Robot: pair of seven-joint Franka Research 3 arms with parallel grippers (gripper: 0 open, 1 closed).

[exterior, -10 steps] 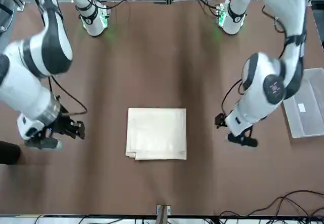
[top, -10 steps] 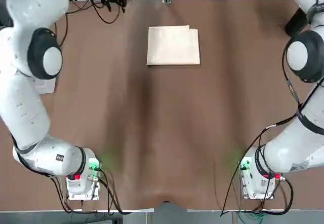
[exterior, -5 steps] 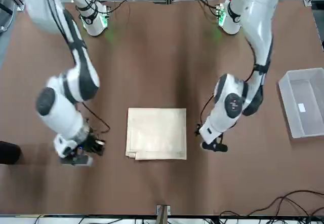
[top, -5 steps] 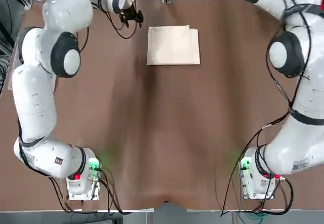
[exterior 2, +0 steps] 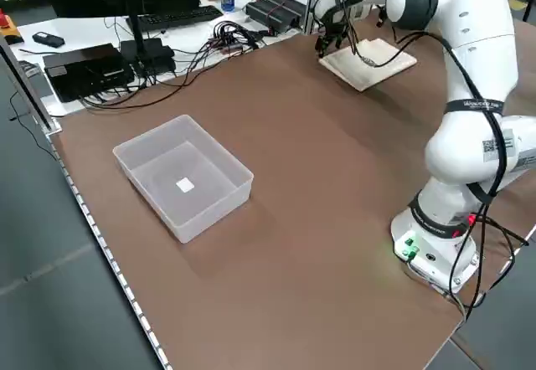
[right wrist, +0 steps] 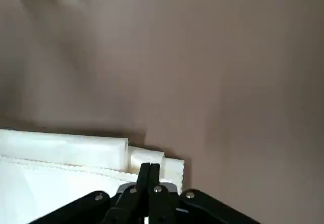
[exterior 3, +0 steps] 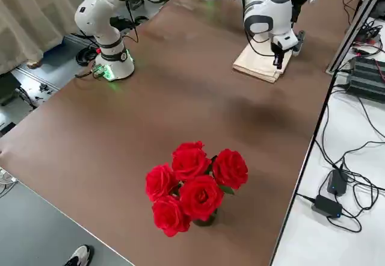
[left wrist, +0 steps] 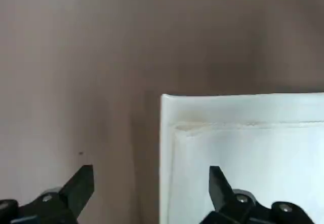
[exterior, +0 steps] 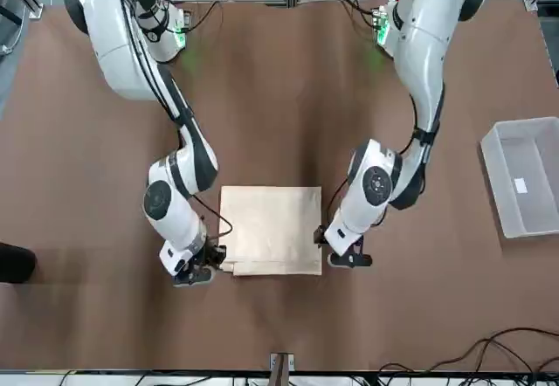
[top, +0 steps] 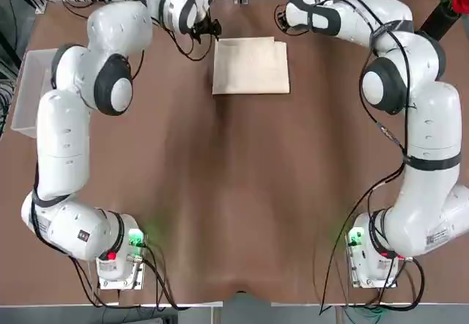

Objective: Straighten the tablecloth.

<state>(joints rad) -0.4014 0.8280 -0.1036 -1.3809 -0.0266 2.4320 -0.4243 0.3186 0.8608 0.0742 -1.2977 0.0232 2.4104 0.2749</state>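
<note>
Both arms have shifted inward since the earlier frame, bringing the grippers to opposite sides of the cloth. The table [top: 242,192] spans the work area under both arms. The bin [exterior: 524,176] sits on the table at the left arm's side. The cloth [exterior: 272,229] lies folded flat near the far edge of the table, its layers slightly offset. The left gripper [left wrist: 152,178] is positioned at the cloth's left edge, fingers wide open. The right gripper [right wrist: 150,168] is positioned at the cloth's right edge, fingers closed together; whether they pinch fabric cannot be told.
</note>
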